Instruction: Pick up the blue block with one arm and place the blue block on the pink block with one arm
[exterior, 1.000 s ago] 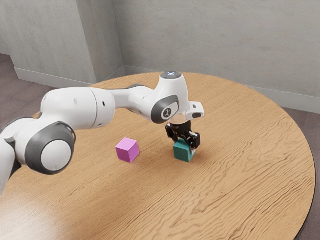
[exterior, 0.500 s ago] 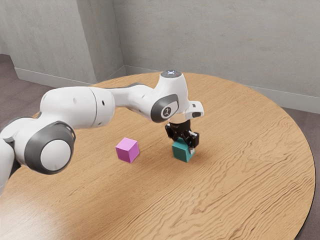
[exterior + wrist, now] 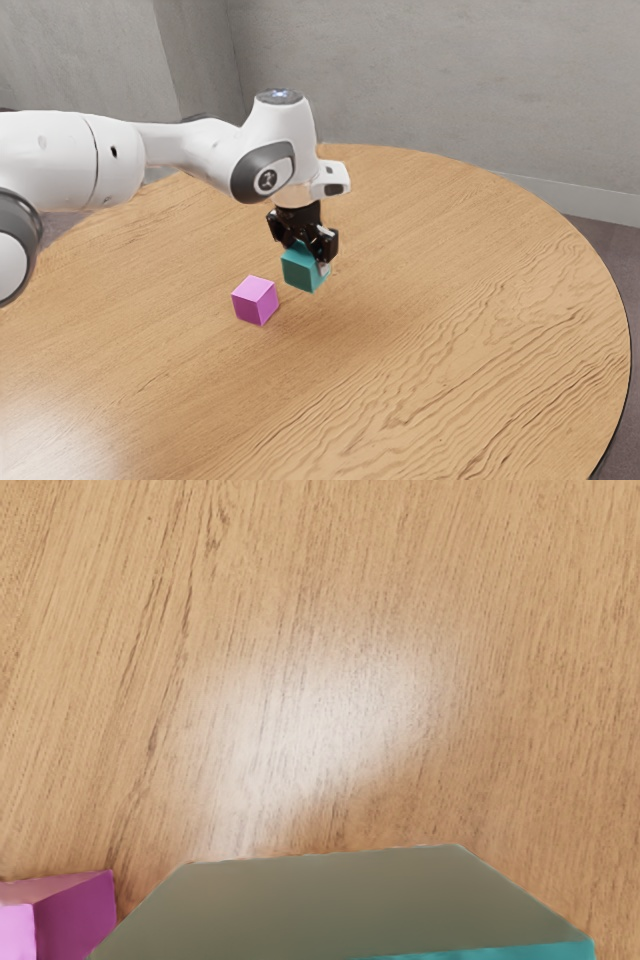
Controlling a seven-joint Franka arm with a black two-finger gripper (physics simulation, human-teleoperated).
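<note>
A round wooden surface (image 3: pixel 470 310) takes up most of the exterior view. Its top is a light oak tone with long wavy grain, and a thin dark edge runs round the rim on the exterior view's right. Behind it stand plain grey concrete walls (image 3: pixel 450 70), with a squared column (image 3: pixel 195 70) jutting out at the exterior view's upper left. A pale baseboard (image 3: pixel 575 188) runs along the foot of the walls, and the floor (image 3: pixel 612 245) beyond the rim is a dull brown-grey.

The white arm (image 3: pixel 170 150) reaches in from the exterior view's left, its hand pointing down over the middle of the surface. The black pincer (image 3: pixel 304 256) is clamped on the blue block (image 3: pixel 298 272), which reads more teal than blue, with one finger on each side of its upper part. The block hangs clear of the wood, slightly tilted, and a soft shadow lies on the grain beneath it.

The pink block (image 3: pixel 254 300) rests on the surface, lower than the held block and just to the exterior view's left of it. The two do not touch.

In the wrist view the blue block (image 3: pixel 350 905) appears close under the hand as a broad grey-green face. The pink block (image 3: pixel 60 915) sits just beside one of its corners, and the surface (image 3: pixel 300 630) beyond carries a pale sheen across the grain.
</note>
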